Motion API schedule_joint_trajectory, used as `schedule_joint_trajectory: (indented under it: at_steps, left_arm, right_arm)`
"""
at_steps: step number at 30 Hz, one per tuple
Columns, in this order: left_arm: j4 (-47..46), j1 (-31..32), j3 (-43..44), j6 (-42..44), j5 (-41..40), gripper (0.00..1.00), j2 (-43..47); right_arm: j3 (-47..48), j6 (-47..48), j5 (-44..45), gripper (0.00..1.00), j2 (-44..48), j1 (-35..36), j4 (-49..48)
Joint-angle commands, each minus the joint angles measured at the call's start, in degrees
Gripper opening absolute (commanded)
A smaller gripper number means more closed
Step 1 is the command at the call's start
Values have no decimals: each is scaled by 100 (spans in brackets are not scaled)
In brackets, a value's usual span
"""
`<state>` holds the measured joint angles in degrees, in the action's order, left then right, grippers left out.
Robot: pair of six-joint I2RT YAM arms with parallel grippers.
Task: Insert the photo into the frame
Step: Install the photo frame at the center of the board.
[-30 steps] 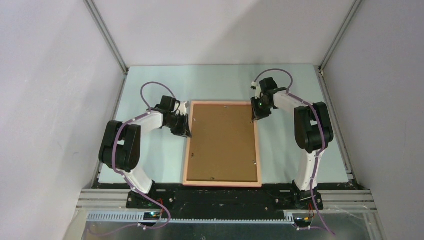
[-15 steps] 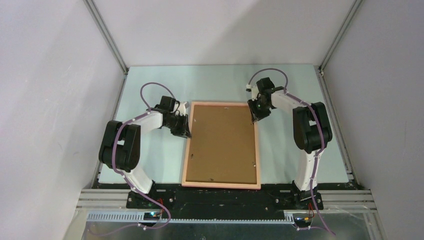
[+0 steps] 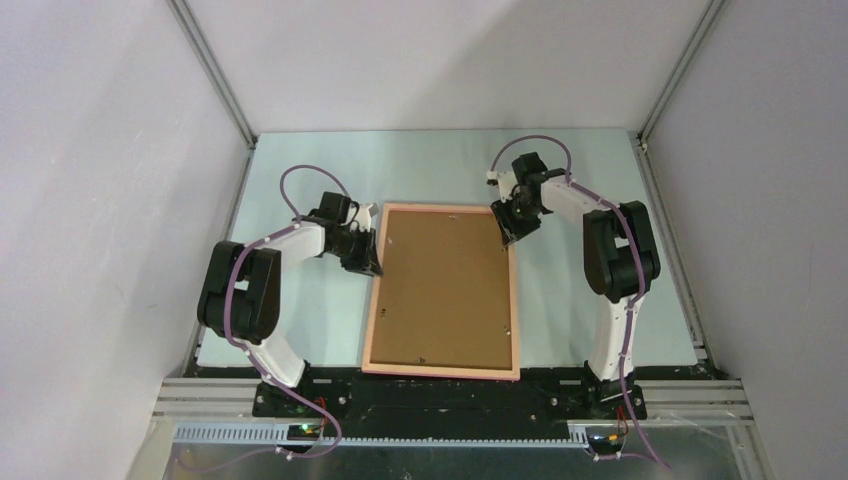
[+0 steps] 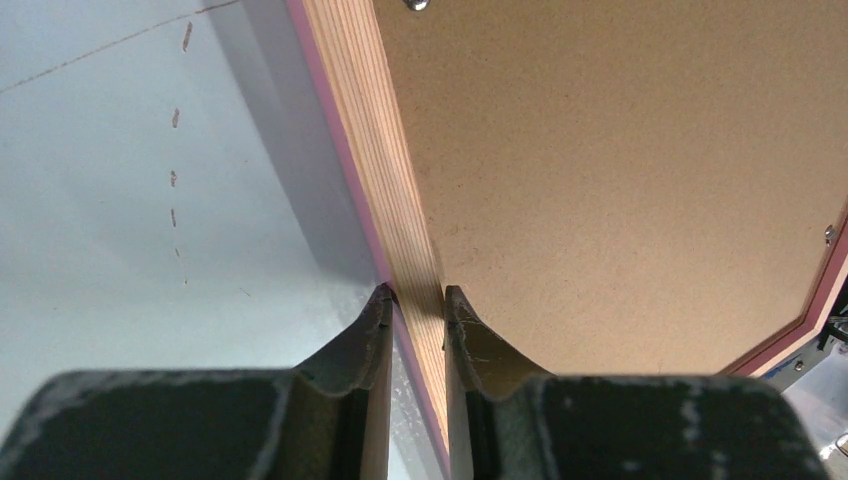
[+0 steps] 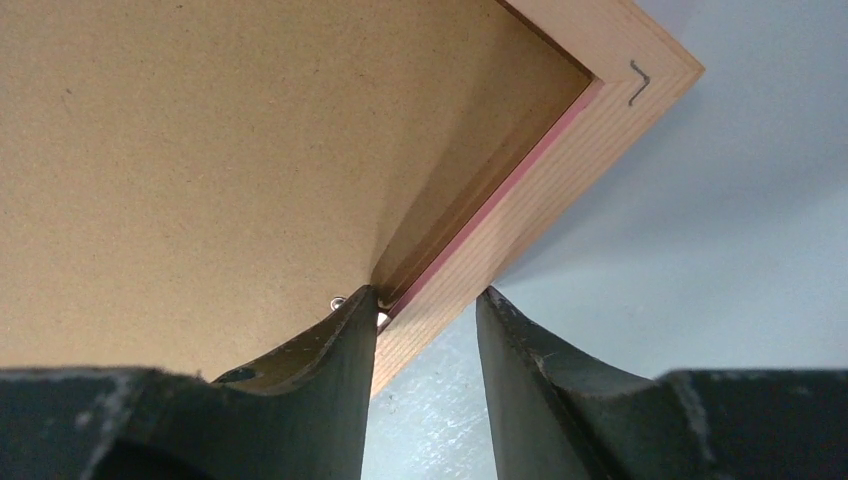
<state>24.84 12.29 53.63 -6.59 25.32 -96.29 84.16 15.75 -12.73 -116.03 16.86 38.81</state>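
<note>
- One pale worktop (image 3: 300, 170) carries your frame (image 3: 440, 371), lying face down between the arms, brown backing board (image 3: 445, 290) up.
- Your left fingers (image 4: 365, 330) are clamped on its left rail.
- Your right fingers (image 5: 340, 340) straddle the right rail near the far corner, parted, outer one clear.

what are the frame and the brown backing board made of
Frame: likely wood, bare straight grain on its back, salmon-pink paint on the edge. Backing board: probably pressed fibreboard, matte brown, finely speckled, no grain.
</note>
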Motion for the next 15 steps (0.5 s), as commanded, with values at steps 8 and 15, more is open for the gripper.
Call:
schedule_joint_trajectory:
  at_steps: [8, 15]
  left_arm:
    - [89, -59, 43, 61, 114, 0, 173]
    - [83, -112, 57, 79, 62, 0, 130]
  right_arm:
    - [637, -644, -1033, 50, 83, -562, 553]
    - [-296, -729, -1177, 53, 746, -593, 468]
